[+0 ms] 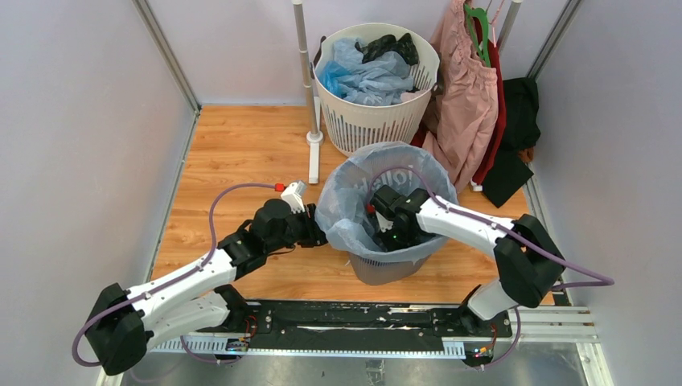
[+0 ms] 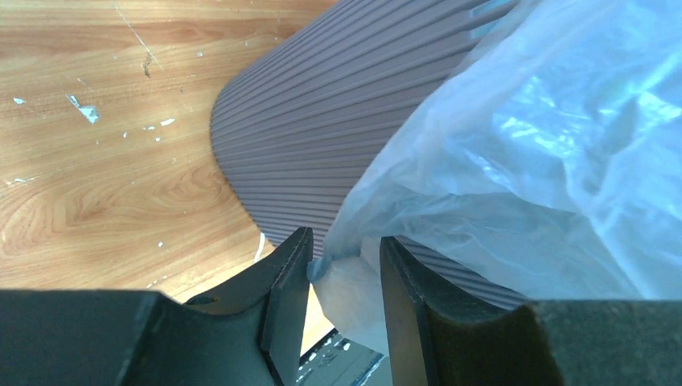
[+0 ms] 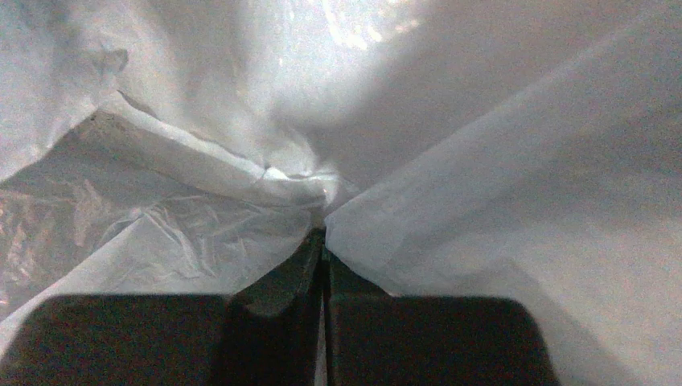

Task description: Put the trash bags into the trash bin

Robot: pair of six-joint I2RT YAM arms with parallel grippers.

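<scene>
The pale blue see-through trash bag with "Hello" lettering is draped over the rim of the dark grey mesh trash bin and hangs down its outside. My left gripper is at the bin's left outer side. In the left wrist view it is open, with a hanging fold of the bag between the fingers, in front of the bin wall. My right gripper reaches down inside the bin. In the right wrist view it is shut on bag film.
A round white slotted basket holding blue plastic and dark items stands just behind the bin. A white pole on a foot stands left of it. A pink garment and dark clothes hang at the back right. Grey walls close both sides.
</scene>
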